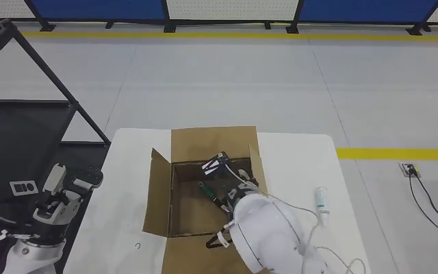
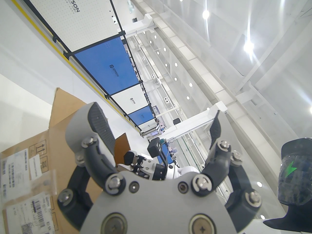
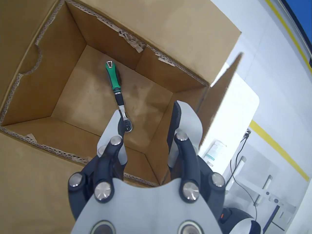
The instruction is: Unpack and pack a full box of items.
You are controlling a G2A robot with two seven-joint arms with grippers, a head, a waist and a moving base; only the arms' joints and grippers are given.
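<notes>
An open cardboard box (image 1: 179, 205) (image 3: 156, 20) stands on the white table (image 1: 123, 205). On its floor lies a ratchet wrench with a green handle (image 1: 207, 192) (image 3: 116, 89). My right gripper (image 1: 217, 166) (image 3: 148, 117) hangs open over the box's right half, with nothing between its fingers; the fingertips are well clear of the wrench. My left gripper (image 1: 71, 178) (image 2: 157, 118) is open and empty, off the table's left side, pointing up past the box's labelled outer wall (image 2: 29, 171).
A white tube (image 1: 321, 199) (image 3: 215, 149) lies on the table right of the box. A small hook-shaped piece (image 1: 137, 246) sits near the table's front left. The box flaps (image 1: 212, 142) stand out on all sides. A dark frame (image 1: 41, 68) stands to the left.
</notes>
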